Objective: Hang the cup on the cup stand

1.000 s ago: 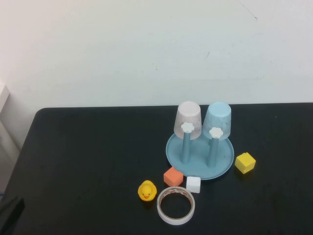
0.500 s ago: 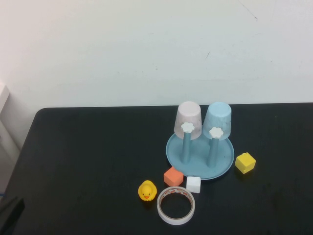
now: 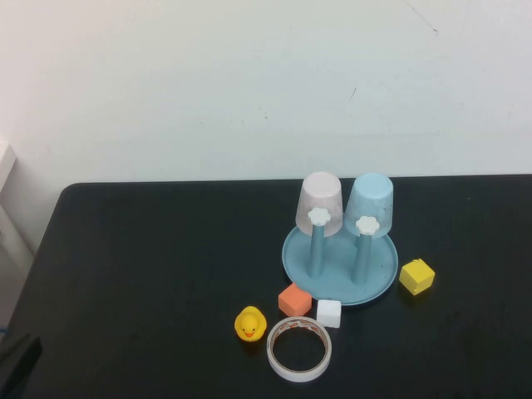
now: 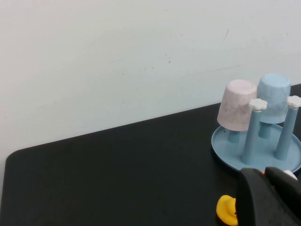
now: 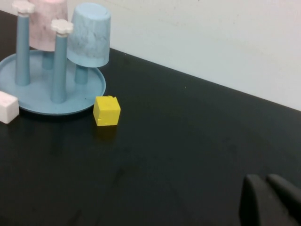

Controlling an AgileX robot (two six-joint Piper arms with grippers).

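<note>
Nothing on the tabletop (image 3: 150,249) has moved vs 1 s ago; the left end effector (image 4: 270,197), dark shape at the near-left corner in high view, hasn't moved either. Cup (image 3: 371,205), light blue, tapered, no handle, hangs mouth-down on a rear peg of the cup stand (image 3: 382,278), w/ pink cup (image 3: 320,204) inverted just beside it; two front pegs w/ white flower knobs bare. Yellow cube (image 3: 416,276) just right of dish; orange cube (image 3: 294,299), white cube (image 3: 329,312), duck (image 3: 249,323), tape roll (image 3: 299,347) nearer. Left fingers look together, holding nothing. Right end effector (image 5: 270,200) well above bare tabletop, well apart from stand, fingers together, empty.
</note>
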